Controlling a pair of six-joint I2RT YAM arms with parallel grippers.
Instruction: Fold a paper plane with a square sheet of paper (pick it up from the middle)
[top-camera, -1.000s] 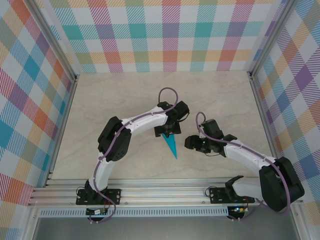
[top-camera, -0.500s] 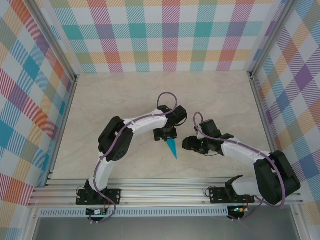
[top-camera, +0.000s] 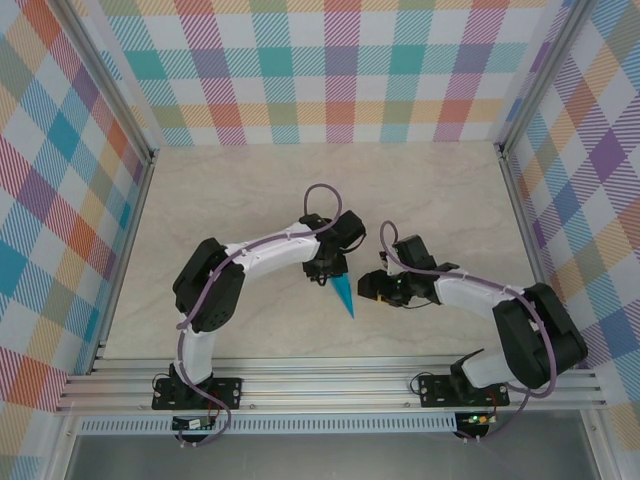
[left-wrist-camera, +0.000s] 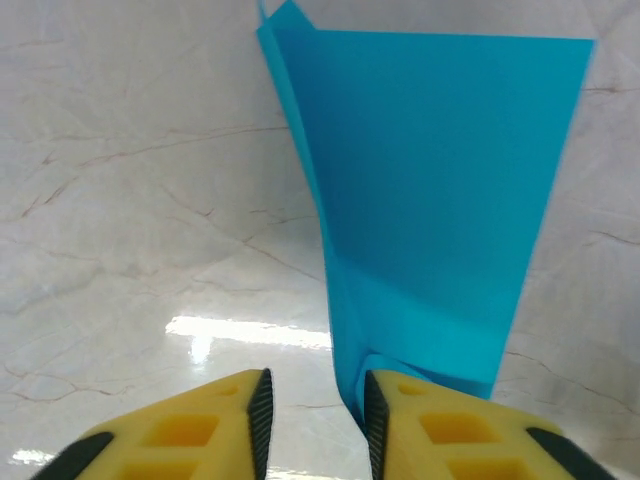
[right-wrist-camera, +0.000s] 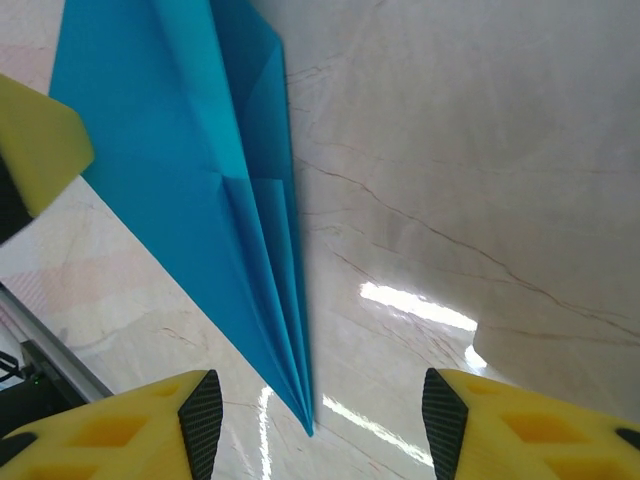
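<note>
Folding looks about done: the paper plane (top-camera: 343, 294) lies on the desk (top-camera: 230, 200). The left tool (top-camera: 327, 274) sits at its tail, barely parted, gripping nothing. The right tool (top-camera: 367, 288) is just beside its nose, wide open, empty. Next, I'd guess, both close in on the plane.

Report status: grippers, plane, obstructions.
Left gripper open, narrow gap, at wide end of paper plane. Right gripper wide open, nose tip between its fingers. Nothing blocking.

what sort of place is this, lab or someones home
Probably a robot lab test cell, not a home: plaid walls box in a marble-look table, and the left arm and right arm stand bolted on an aluminium rail.
</note>
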